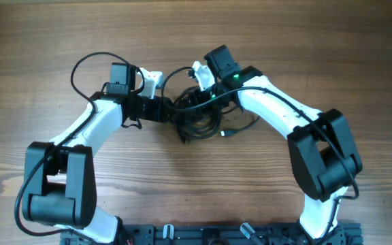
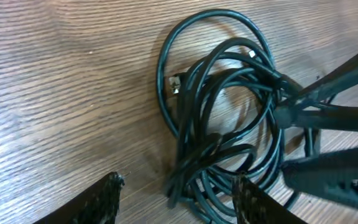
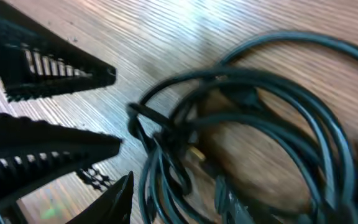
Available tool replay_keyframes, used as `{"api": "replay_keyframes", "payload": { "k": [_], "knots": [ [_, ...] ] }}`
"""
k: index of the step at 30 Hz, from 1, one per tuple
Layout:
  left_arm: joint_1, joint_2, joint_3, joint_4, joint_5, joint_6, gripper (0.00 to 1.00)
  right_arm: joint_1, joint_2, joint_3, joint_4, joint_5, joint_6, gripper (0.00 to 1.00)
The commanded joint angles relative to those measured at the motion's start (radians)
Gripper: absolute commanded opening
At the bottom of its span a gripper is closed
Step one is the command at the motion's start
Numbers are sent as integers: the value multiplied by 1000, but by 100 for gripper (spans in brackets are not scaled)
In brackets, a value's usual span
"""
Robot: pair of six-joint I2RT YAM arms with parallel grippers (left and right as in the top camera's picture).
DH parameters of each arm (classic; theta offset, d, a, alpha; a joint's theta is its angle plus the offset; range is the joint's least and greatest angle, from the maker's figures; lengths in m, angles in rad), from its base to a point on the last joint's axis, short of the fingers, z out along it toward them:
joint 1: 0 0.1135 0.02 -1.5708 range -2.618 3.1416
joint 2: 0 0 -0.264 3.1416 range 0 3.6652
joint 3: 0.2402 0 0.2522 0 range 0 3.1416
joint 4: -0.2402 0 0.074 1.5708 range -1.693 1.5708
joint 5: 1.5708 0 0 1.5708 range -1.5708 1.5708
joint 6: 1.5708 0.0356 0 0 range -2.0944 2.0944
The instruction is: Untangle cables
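Observation:
The cables (image 1: 203, 124) are thin dark cords in a tangled, hand-sized coil at the middle of the wooden table. The coil fills the left wrist view (image 2: 222, 118) and the right wrist view (image 3: 260, 106). A small plug end (image 2: 174, 82) lies at the coil's right side. My left gripper (image 1: 175, 109) reaches in from the left. Its fingers (image 2: 179, 184) are open, with the coil's near strands between them. My right gripper (image 1: 199, 95) comes from the back right. Its fingers (image 3: 174, 186) are open, with several strands between them.
The two grippers are close, tips facing across the coil. The right gripper's fingers (image 2: 328, 109) show in the left wrist view. The left gripper's fingers (image 3: 48, 71) show in the right wrist view. A thicker arm wire (image 1: 87, 64) loops behind the left wrist.

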Motion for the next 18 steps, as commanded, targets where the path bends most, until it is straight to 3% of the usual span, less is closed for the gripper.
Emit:
{"api": "replay_keyframes", "payload": {
  "k": [1,12,18],
  "knots": [
    [-4,-2,1,33,-25,-29,49,23,42,-1,58,-23,-52,46],
    [-4,63,1,32,-25,-53,41,23,71,-1,26,-24,-51,46],
    [-4,95,1,29,-25,-60,46,23,71,-1,29,-17,-51,46]
  ]
}}
